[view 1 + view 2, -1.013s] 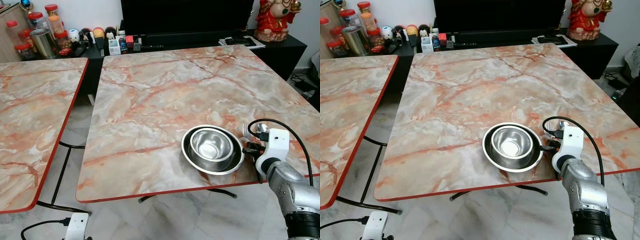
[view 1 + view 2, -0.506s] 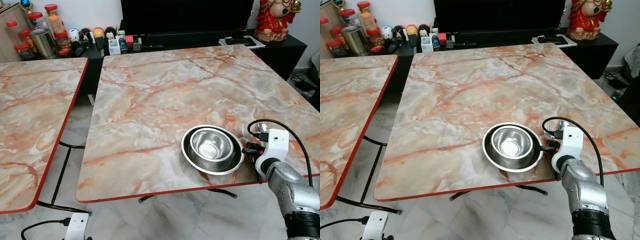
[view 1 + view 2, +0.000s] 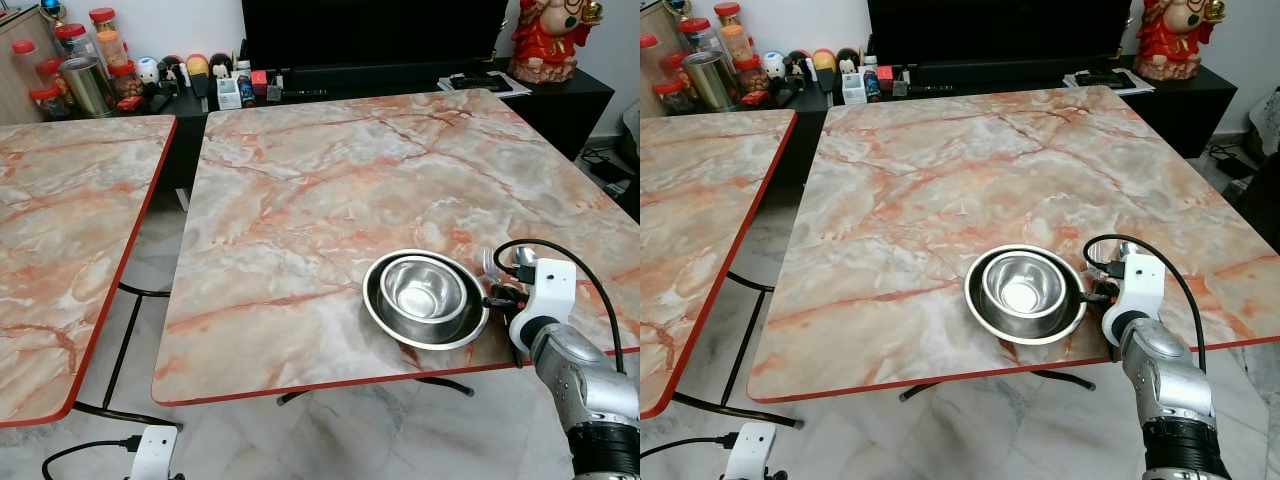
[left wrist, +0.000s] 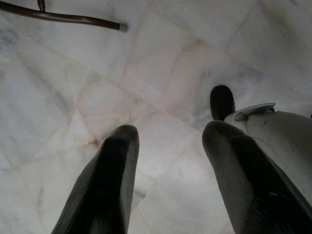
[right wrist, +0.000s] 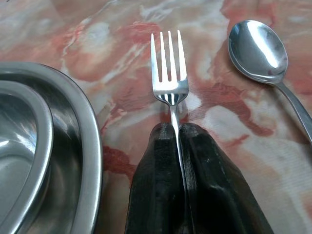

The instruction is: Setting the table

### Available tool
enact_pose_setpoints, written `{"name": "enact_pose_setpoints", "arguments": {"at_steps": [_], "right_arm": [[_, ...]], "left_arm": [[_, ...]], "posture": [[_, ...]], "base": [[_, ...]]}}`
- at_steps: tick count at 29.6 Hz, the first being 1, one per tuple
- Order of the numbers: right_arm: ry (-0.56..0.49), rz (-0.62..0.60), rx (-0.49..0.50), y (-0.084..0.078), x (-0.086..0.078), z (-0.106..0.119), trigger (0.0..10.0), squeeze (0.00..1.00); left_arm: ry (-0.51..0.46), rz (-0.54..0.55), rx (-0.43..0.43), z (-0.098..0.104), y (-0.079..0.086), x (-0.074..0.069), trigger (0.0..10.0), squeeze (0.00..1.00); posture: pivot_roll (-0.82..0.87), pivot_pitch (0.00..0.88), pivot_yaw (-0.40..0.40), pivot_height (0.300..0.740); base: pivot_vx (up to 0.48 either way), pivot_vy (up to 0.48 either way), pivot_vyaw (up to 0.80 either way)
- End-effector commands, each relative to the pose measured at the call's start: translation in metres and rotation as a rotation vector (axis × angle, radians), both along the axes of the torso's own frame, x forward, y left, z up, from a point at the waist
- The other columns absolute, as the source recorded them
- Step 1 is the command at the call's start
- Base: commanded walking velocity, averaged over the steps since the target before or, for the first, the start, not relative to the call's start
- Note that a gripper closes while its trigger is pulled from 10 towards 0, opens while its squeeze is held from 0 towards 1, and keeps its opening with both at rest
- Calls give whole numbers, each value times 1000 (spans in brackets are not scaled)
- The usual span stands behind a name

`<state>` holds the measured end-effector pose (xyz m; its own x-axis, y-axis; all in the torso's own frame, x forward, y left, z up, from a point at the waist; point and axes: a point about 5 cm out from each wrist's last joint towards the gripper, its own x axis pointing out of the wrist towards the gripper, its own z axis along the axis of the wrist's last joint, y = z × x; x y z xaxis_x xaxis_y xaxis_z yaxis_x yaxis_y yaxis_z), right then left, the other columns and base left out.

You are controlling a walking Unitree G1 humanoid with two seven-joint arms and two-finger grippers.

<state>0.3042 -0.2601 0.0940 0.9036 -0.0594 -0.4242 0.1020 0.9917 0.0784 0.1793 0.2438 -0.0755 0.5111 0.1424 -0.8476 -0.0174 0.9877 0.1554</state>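
Steel fork first: our right claw is clenched on its handle, tines pointing away over the marble surface, low in the right of the head view. A spoon already lies just beside it, at the upper right of the wrist frame, apart from the tines. On the other side sits the steel plate with a bowl nested in it, the plate rim near the fork but not touching.

We judge the step in hand to be laying the fork down between plate and spoon. To do it well, we'd keep the handle parallel to the spoon, lower until the tines rest flat, then let go and draw straight back so nothing gets nudged. The gap is narrow, so drift toward the plate rim is the risk.

Our left claw hangs idle over the pale tiled floor, fingers spread.
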Motion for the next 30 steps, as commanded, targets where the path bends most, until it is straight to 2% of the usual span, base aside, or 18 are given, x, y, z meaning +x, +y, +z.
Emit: {"name": "enact_pose_setpoints", "arguments": {"at_steps": [1, 16, 30], "right_arm": [[-11, 8, 1, 3, 3, 2, 10000, 0], [-25, 5, -10, 3, 10, 6, 10000, 0], [-16, -23, -17, -4, 16, -2, 10000, 0]], "left_arm": [[25, -14, 19, -1, 3, -4, 10000, 0], [24, -14, 19, -1, 3, -4, 10000, 0], [25, -16, 25, -1, 4, -5, 10000, 0]], "posture": [[8, 47, 19, 740], [12, 61, 23, 740], [22, 50, 25, 740]], "base": [[0, 0, 0], [0, 0, 0], [0, 0, 0]]}}
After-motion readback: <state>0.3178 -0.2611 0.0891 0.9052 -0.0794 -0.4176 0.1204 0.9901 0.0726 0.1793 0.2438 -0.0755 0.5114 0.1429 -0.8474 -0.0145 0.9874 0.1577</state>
